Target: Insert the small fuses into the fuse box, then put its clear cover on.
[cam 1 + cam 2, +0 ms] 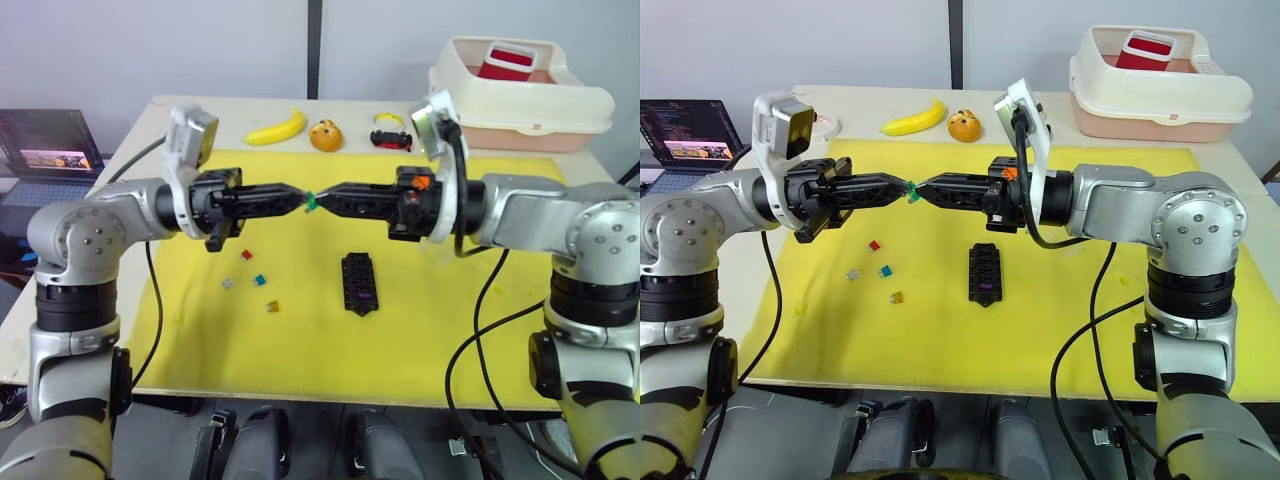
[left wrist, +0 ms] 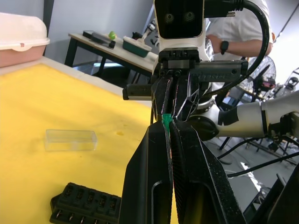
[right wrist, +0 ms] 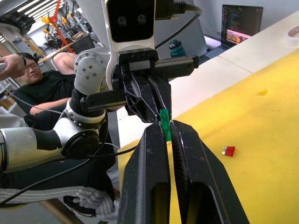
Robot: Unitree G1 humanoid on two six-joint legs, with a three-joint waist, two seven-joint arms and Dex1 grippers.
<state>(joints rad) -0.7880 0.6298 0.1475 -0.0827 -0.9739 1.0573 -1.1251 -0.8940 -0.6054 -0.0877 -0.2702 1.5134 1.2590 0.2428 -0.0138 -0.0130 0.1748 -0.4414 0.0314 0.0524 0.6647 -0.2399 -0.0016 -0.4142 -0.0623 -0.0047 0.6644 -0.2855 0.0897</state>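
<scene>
We see a green fuse (image 1: 311, 202) held in the air above the yellow mat (image 1: 450, 340), between the two grippers, which meet tip to tip over the middle of the mat. In the left wrist view the fingers of the left gripper (image 2: 168, 127) are pressed together on the green fuse, and in the right wrist view the fingers of the right gripper (image 3: 166, 129) are also closed on the same piece, so both of them clamp it at once.

Below the grippers, the black fuse box (image 1: 359, 283) lies flat on the mat, a little toward the robot's right of the centre. It has a purple fuse (image 1: 366, 296) seated in one of its slots near the end closest to the robot. To the left of the box, four loose fuses lie apart on the mat: a red fuse (image 1: 246, 254), a teal fuse (image 1: 259, 279), a grey fuse (image 1: 227, 283) and an amber fuse (image 1: 272, 306).

The clear cover (image 2: 70, 140) lies on the mat near the fuse box, but not touching it.

At the far edge of the table we see a banana (image 1: 277, 128), an orange object (image 1: 326, 135), a small toy car (image 1: 391, 134) and a cream bin (image 1: 520, 95). A laptop (image 1: 45, 150) stands at the left.
</scene>
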